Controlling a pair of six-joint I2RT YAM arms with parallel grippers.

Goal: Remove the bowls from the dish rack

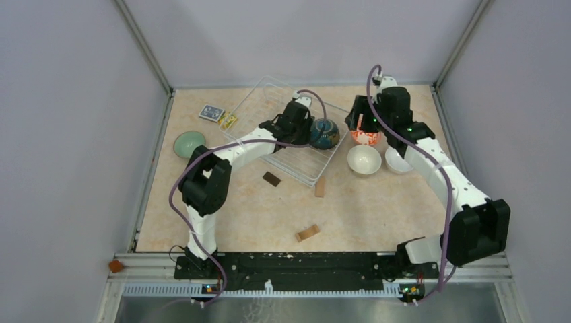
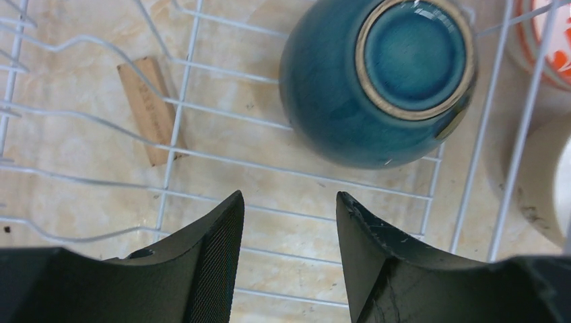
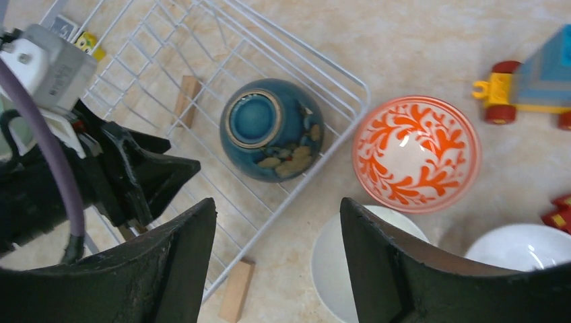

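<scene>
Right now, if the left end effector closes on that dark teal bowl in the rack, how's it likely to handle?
The dark teal bowl looks glazed and shiny, so it's probably slippery. It rests foot-up, seemingly tilted, on the dish rack wires, so a nudge may rock or roll it. It looks ceramic: rigid, probably chippable.

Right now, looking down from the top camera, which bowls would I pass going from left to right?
Pale green bowl → dark teal bowl → white bowl → second white bowl. The orange-patterned bowl sits just behind the first white one, so it has no clear place in line.
</scene>
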